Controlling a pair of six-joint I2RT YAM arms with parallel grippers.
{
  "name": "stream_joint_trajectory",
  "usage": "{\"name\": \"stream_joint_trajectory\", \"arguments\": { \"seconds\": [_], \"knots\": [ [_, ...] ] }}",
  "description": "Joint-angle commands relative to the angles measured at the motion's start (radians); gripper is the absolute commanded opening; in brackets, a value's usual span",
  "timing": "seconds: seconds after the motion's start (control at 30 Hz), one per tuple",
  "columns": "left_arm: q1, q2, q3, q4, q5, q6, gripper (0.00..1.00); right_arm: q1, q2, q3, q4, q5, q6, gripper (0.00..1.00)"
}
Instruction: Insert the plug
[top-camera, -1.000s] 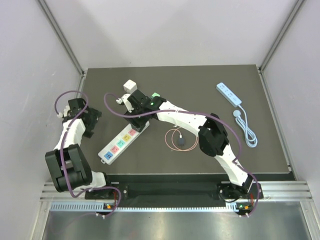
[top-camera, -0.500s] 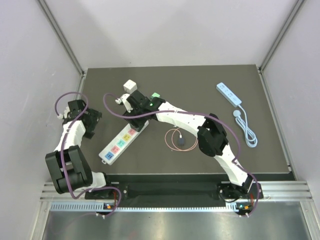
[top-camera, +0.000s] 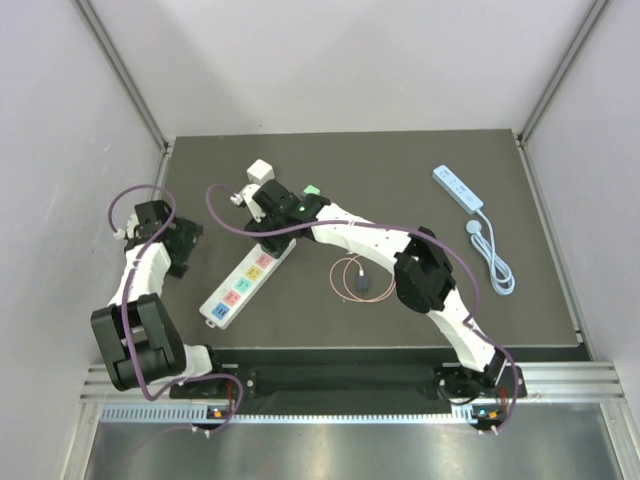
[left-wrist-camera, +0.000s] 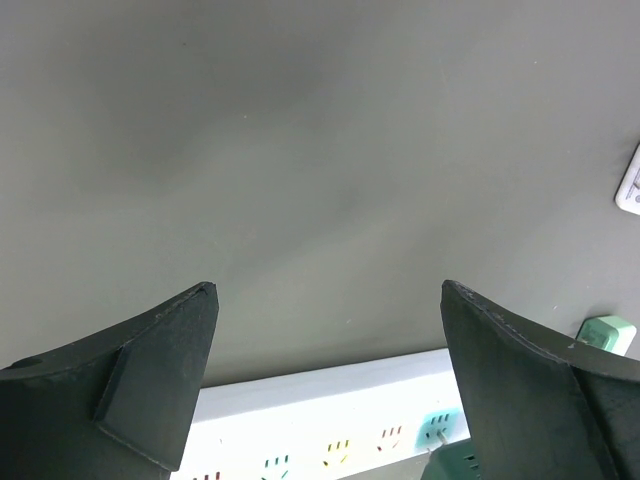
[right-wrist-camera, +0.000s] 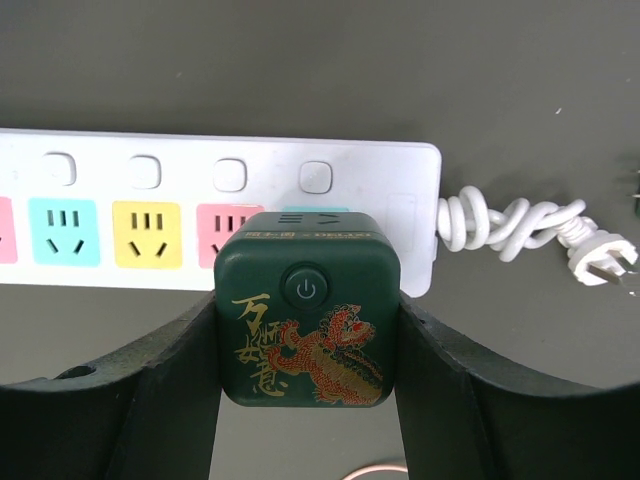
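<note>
A dark green cube plug (right-wrist-camera: 306, 320) with a gold and red dragon and a power button is held by its sides between the fingers of my right gripper (right-wrist-camera: 306, 325). It sits over the teal end socket of the white power strip (right-wrist-camera: 180, 175), next to the pink socket. In the left wrist view a metal prong shows at that teal socket (left-wrist-camera: 440, 425). In the top view my right gripper (top-camera: 272, 222) is over the strip's (top-camera: 238, 285) far end. My left gripper (top-camera: 182, 245) stands open to the left of the strip, with nothing between its fingers (left-wrist-camera: 150, 380).
The strip's bundled cord and its own plug (right-wrist-camera: 530, 228) lie at its far end. Near it are a white cube (top-camera: 261, 171) and a mint-green object (top-camera: 312, 190). A pink cable loop (top-camera: 352, 278) lies mid-table. A small white strip (top-camera: 458, 187) with its cord is back right.
My right gripper with the plug has shifted very slightly to the left over the strip's end. The left arm has stayed in place.
</note>
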Motion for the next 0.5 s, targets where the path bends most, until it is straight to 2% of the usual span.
{"name": "stream_joint_trajectory", "arguments": {
  "seconds": [0.0, 0.47],
  "knots": [
    [0.011, -0.028, 0.0, 0.025, -0.009, -0.019, 0.97, 0.001, -0.013, 0.068, 0.045, 0.022, -0.015, 0.0],
    [0.014, -0.036, -0.003, 0.024, -0.01, -0.018, 0.97, -0.007, 0.05, 0.069, 0.039, 0.002, -0.012, 0.0]
  ]
}}
